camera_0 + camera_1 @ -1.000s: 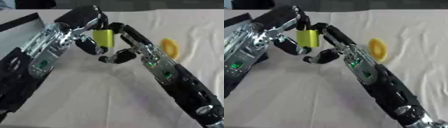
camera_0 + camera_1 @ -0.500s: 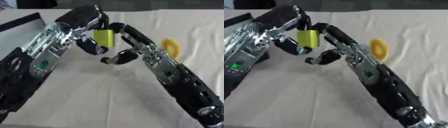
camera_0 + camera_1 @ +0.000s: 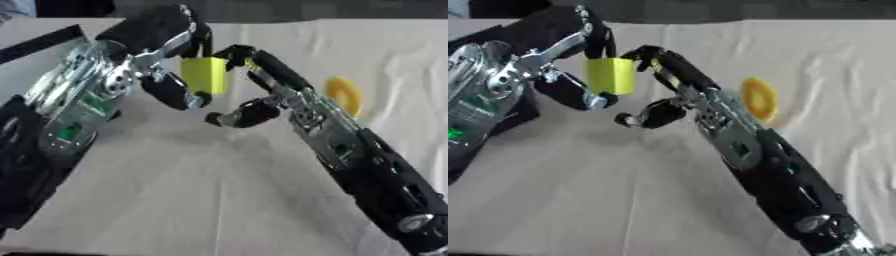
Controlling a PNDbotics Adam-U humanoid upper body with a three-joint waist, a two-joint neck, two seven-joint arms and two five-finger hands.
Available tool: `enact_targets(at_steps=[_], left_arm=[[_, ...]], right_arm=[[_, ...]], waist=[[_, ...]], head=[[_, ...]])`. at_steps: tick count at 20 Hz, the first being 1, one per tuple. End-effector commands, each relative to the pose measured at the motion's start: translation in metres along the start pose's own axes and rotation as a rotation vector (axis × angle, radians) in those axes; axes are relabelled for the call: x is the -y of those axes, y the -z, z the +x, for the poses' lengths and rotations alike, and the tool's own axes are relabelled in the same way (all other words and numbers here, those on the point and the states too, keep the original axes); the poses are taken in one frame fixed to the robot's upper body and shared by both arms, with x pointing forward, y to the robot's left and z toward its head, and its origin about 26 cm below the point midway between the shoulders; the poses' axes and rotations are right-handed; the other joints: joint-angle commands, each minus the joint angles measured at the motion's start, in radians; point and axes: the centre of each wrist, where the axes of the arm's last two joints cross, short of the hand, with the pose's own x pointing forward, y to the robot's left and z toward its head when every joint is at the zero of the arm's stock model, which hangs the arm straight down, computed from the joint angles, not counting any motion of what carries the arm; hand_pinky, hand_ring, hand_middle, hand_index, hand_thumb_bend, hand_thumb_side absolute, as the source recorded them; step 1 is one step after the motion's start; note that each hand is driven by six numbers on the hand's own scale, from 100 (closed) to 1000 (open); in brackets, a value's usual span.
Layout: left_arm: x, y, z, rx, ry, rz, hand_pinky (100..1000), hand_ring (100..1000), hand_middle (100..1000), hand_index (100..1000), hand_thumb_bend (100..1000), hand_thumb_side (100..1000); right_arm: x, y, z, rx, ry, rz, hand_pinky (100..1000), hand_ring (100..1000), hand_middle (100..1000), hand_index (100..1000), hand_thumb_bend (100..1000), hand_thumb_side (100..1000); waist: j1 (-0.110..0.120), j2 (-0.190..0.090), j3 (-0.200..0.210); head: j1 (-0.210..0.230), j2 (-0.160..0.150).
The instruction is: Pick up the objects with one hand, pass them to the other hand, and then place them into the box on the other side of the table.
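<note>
Handover is underway: the left hand is holding the block (image 3: 204,75) and the right hand is touching it (yellow ring (image 3: 345,95) waiting on surface); box placement remains.

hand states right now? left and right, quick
Left hand: fingers curled round the yellow-green block, holding it above the table.
Right hand: a finger touches the block's right side; whether it grips cannot be told.
</note>
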Motion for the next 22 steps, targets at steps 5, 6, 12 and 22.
enact_targets(at_steps=[5, 6, 12, 22], left_arm=[[-0.019, -0.021, -0.010, -0.032, 0.009, 0.036, 698, 496, 369, 401, 357, 100], [-0.020, -0.024, -0.013, -0.044, 0.002, 0.049, 698, 494, 367, 401, 357, 100], [-0.030, -0.047, -0.037, -0.159, -0.055, 0.138, 700, 485, 359, 391, 355, 100], [-0.031, -0.078, -0.096, -0.446, -0.075, 0.267, 702, 478, 355, 385, 366, 100]], right_arm=[[0.011, -0.001, 0.000, -0.008, -0.022, -0.029, 851, 764, 807, 847, 604, 281], [0.012, -0.001, 0.000, -0.008, -0.023, -0.030, 851, 764, 807, 847, 604, 284], [0.015, -0.001, 0.000, -0.015, -0.017, -0.039, 849, 763, 808, 848, 603, 295], [0.024, -0.002, 0.004, -0.006, -0.012, -0.069, 848, 761, 805, 844, 600, 296]], waist=[[0.012, -0.023, 0.003], [0.012, -0.023, 0.003], [0.010, -0.021, 0.008], [0.000, -0.018, 0.015]], head=[[-0.001, 0.006], [0.002, 0.006], [0.011, 0.006], [0.049, 0.006]])
